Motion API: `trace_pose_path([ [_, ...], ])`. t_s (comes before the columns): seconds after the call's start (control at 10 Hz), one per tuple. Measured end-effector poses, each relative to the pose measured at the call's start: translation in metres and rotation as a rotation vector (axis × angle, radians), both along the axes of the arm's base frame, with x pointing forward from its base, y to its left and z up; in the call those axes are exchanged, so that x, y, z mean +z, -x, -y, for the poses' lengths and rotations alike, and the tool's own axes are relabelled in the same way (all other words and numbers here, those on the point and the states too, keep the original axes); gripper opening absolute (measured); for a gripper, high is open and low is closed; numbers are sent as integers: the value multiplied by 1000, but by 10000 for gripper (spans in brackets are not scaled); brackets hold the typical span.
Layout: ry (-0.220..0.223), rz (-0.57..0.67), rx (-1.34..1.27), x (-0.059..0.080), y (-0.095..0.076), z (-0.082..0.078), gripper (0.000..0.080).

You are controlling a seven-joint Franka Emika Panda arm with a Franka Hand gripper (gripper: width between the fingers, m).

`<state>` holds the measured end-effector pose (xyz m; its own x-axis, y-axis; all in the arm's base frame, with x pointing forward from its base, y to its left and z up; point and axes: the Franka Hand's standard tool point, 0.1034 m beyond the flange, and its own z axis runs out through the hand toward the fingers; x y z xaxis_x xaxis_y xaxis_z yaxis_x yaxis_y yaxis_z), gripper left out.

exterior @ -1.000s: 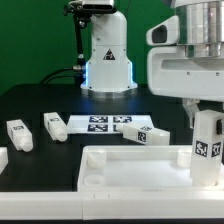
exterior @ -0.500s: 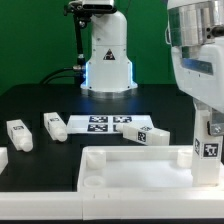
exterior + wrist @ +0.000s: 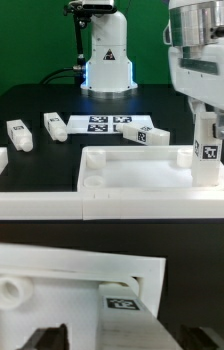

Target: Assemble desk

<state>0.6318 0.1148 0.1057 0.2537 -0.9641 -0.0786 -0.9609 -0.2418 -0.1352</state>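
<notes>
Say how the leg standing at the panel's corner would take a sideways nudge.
The leg looks like rigid plastic, so it probably won't flex. Standing tall at the desk panel's corner, it might tip if not fully seated.

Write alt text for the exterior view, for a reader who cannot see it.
A white robot gripper hangs over a tagged leg that stands upright at the corner of the desk panel on the exterior view's right. Behind, on the black table, loose legs lie near the marker board.
</notes>
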Motion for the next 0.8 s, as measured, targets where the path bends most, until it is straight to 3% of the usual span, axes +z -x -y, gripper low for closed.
trace_pose_path([
  [0.1, 35, 0, 189, -1, 3, 0, 625],
  [0.4, 64, 20, 400, 0, 2, 1, 642],
  [0.7, 207, 104, 1017, 5, -5, -4, 648],
  [0.8, 224, 126, 1076, 3, -6, 0, 648],
])
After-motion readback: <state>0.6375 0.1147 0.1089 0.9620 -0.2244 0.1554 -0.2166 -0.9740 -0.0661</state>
